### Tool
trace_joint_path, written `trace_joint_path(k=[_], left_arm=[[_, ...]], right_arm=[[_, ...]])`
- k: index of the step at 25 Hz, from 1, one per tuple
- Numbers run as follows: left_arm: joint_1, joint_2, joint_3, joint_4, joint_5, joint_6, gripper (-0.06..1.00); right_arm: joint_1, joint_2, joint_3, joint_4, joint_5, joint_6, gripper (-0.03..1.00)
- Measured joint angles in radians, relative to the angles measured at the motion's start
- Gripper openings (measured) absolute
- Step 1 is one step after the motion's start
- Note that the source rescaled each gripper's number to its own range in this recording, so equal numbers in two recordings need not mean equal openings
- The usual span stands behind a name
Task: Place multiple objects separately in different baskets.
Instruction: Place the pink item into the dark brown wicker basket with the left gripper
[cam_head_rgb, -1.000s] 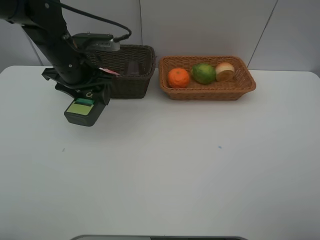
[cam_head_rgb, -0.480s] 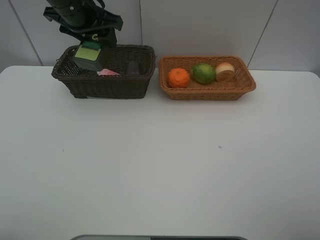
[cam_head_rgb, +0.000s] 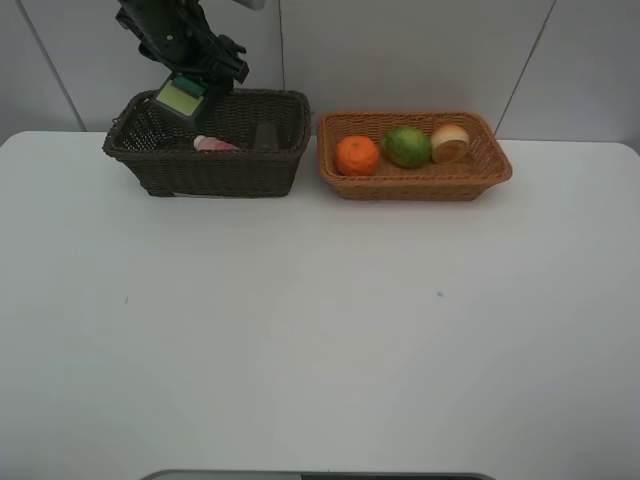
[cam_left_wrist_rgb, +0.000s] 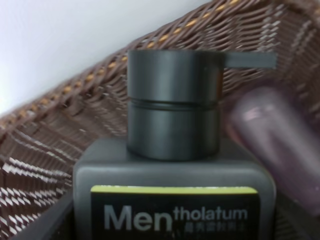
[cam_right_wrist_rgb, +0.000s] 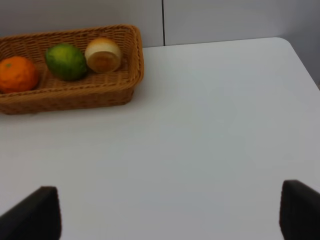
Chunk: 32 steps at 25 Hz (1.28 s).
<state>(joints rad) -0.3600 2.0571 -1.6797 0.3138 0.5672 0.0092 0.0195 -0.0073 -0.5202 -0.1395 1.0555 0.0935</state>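
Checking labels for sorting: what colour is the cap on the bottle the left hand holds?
Dark grey, nearly black cap; the left wrist view shows it best.

We see two baskets side by side at the table's (cam_head_rgb: 320, 330) far edge: the deeper basket (cam_head_rgb: 215, 172) left, the shallower basket (cam_head_rgb: 415, 185) right, three fruits (cam_head_rgb: 408, 147) inside it.

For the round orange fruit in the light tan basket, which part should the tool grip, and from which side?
Probably grip the round orange fruit across its widest middle, coming straight down from above: the light tan woven basket walls block its sides, and the green fruit sits close beside it.
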Motion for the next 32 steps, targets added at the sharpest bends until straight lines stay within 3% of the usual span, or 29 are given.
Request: trace_joint_path(k=[10,14,22,32], left_arm=[[0.001,0.061,-0.001,0.273,-0.115,0.059,0.80],[0.001,0.092,-0.001,0.268,-0.110,0.061,0.80],[0.001,0.137,0.002,0.169,-0.104,0.062,0.80],[0.001,0.150,0.002,0.160,-0.107,0.062,0.80]], right_arm=[[0.000,0.000,0.000,0.000,0.000,0.000,0.93],[0.000,0.000,0.000,0.000,0.000,0.000,0.93],[0.000,0.000,0.000,0.000,0.000,0.000,0.93],[0.000,0.000,0.000,0.000,0.000,0.000,0.93]])
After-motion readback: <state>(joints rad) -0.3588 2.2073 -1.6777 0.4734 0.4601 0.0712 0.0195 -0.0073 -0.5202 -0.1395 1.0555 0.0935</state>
